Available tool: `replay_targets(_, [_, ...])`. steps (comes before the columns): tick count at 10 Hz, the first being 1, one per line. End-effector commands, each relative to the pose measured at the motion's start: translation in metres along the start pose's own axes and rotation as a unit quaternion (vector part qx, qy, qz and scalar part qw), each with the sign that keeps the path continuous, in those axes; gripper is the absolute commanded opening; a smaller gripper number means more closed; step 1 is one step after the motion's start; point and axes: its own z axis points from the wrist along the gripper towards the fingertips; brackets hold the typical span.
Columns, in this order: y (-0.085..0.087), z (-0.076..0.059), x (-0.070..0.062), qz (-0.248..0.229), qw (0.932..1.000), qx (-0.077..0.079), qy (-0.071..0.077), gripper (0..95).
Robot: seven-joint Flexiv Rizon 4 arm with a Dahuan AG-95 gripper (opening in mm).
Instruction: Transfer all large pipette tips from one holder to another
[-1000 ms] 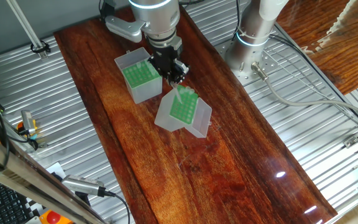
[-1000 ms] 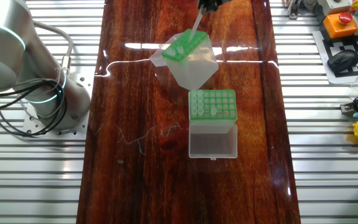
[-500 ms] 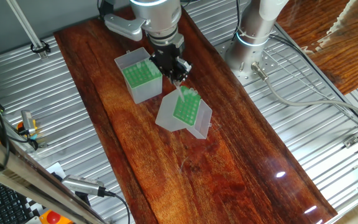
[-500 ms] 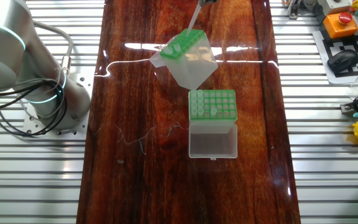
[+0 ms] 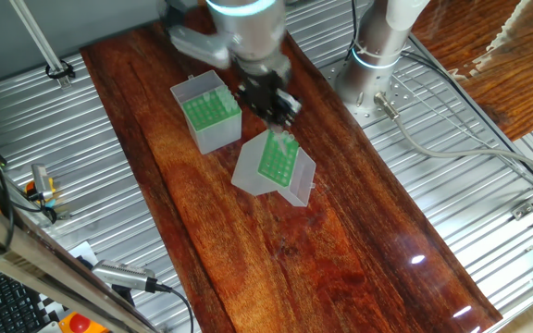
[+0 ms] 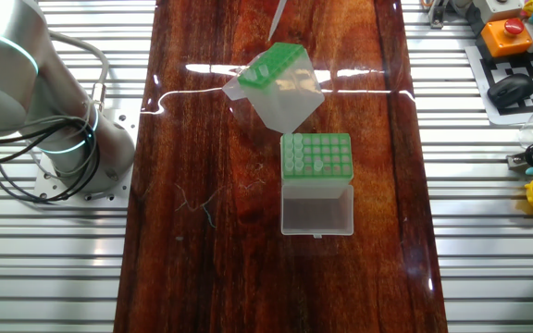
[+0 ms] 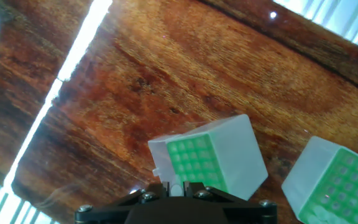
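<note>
Tool [image 5: 271, 100] is motion-blurred in one fixed view, near the upper middle of the frame. It's closed on one large pipette tip [image 6: 274, 13]. In hand view a whitish round top sits pinched betw. the fingers at the bottom edge.

What changed:
- 1 s ago the tip's point was down at the green rack of the grey holder [image 6: 280, 88].
- Half a sec ago it was a bit higher.
- Now, in the other fixed view, only the lower end shows at the top edge, clear of the rack w/ bare desk [image 6: 211, 259] behind it.
- In one fixed view the tool has slid toward the right of the frame.

The grey holder hasn't moved. It sits tilted, rack facing upper left in the other fixed view, not flat on the desk.

The whitish holder [image 6: 316, 155] sits just below it, frame centre, clear lid [image 6: 317, 211] open toward the bottom. Whitish tips show in its left columns.

Reading: the tip didn't go in. Looks like a pull-back, prob. to re-aim at a hole on the slanted rack. The transfer is still early, w/ several tips left in the whitish holder. The tilt is the main snag for the next insert.
</note>
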Motion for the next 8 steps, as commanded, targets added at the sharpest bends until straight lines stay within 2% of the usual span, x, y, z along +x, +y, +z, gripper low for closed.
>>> replay_targets(1, [-0.001,-0.001,0.002,0.007,1.0000,0.006,0.003,0.0])
replay_targets(3, [-0.001,-0.001,0.002,0.006,0.9999,0.013,0.001,0.0])
replay_targets(4, [-0.001,-0.001,0.002,-0.010,0.9999,0.012,-0.001,0.0])
replay_targets(6, [-0.022,-0.010,0.000,-0.044,0.9990,0.009,0.003,0.0])
replay_targets(8, [-0.038,-0.010,0.003,-0.061,0.9980,0.013,0.005,0.0])
